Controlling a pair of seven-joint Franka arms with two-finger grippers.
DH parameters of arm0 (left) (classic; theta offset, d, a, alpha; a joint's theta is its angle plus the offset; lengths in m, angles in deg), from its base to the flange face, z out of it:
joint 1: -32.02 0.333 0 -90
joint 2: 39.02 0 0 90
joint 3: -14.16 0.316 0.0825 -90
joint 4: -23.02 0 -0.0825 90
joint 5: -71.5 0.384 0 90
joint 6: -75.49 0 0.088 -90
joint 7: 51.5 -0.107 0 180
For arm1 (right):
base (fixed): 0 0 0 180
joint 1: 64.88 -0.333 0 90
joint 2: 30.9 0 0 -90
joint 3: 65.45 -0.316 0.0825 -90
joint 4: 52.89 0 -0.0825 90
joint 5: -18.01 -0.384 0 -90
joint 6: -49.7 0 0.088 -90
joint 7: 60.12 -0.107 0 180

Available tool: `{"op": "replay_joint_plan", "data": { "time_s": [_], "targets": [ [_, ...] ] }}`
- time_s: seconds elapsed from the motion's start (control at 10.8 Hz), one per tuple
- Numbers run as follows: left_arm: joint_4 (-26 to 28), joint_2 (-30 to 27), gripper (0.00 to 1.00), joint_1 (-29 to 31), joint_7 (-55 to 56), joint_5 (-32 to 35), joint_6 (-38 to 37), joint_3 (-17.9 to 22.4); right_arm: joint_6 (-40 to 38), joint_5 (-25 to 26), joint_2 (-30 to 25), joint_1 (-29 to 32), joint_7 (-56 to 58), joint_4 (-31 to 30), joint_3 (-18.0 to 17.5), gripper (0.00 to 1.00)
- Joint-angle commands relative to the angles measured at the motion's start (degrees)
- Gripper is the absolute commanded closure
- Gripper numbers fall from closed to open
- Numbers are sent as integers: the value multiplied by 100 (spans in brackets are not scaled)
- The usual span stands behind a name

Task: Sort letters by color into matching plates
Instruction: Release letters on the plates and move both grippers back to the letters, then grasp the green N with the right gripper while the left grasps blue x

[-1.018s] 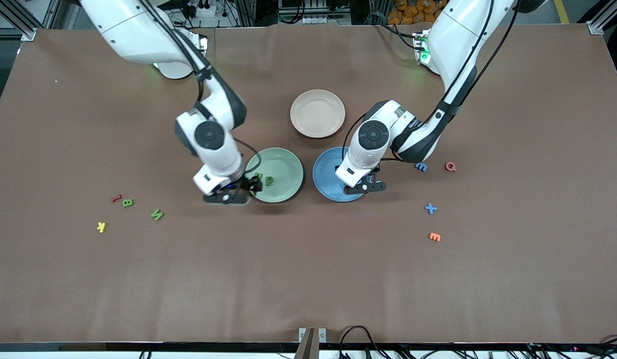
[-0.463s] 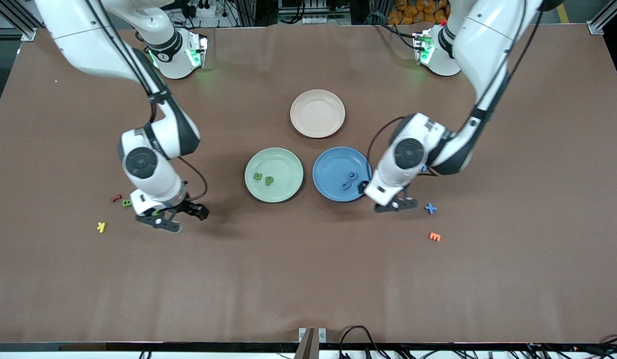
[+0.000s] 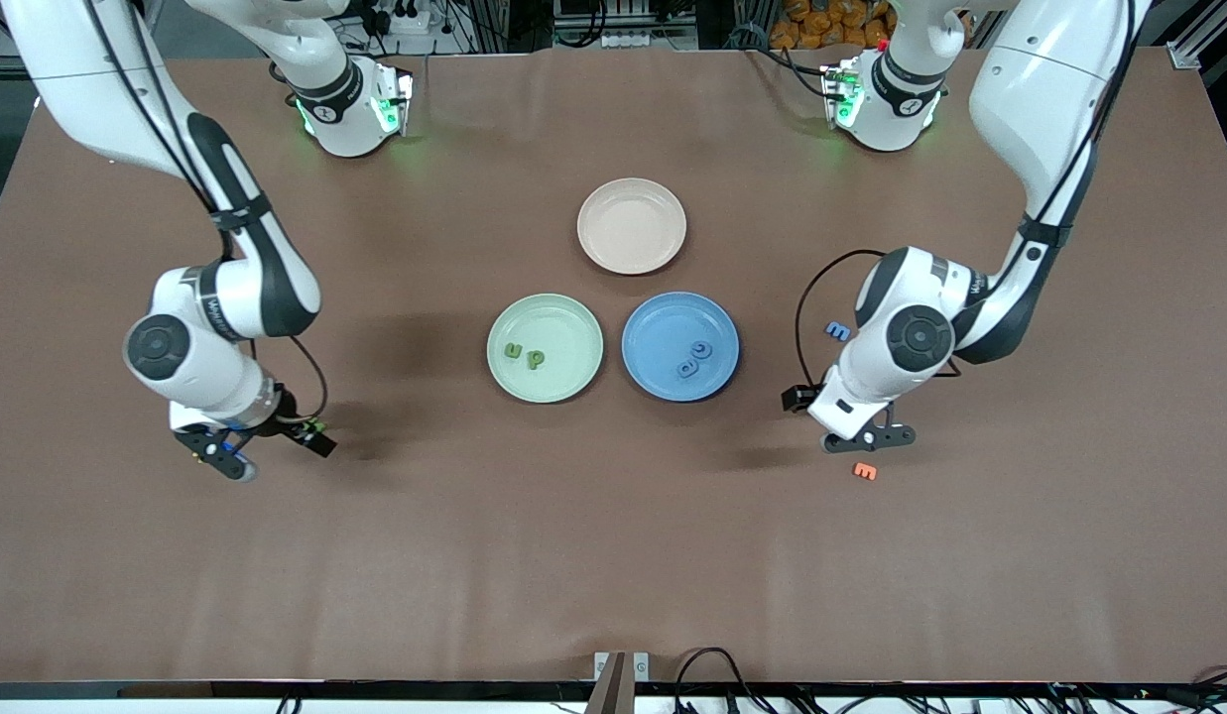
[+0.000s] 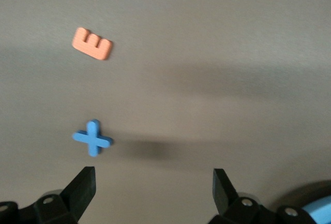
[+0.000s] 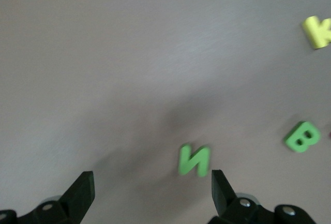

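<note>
The mint green plate [image 3: 573, 324] holds two green letters [image 3: 525, 354]. Beside it, the blue plate [image 3: 663, 317] holds two blue letters [image 3: 694, 359]. My left gripper [image 3: 849, 421] [image 4: 154, 188] hangs open and empty over the bare table toward the left arm's end. A blue X [image 4: 92, 138] lies just ahead of one fingertip. A blue letter m [image 3: 837, 330] lies beside that arm. My right gripper [image 3: 268, 442] [image 5: 151, 190] hangs open and empty toward the right arm's end. A green N [image 5: 195, 160] lies close ahead of one finger, and a green B [image 5: 301, 137] lies a little past it.
A beige-pink plate [image 3: 632, 225] stands farther from the front camera than the two plates. An orange E [image 3: 864, 472] [image 4: 92, 44] lies just nearer the camera than my left gripper. A yellow K [image 5: 316, 31] lies past the green B.
Both arms swung outward from the plates to the loose letters at their own ends of the table. The left gripper opened, and two blue letters now show in the blue plate.
</note>
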Motion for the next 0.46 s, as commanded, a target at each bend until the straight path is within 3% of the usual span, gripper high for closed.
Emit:
{"op": "replay_joint_plan", "data": {
  "time_s": [0.0,0.37],
  "targets": [
    [132,-150,0,419,-556,94,-59,-51,-58,-168,243,238,168,121,27,0],
    [97,-27,0,702,-734,269,-50,-42,30,-168,675,247,142,200,53,0]
  ]
}}
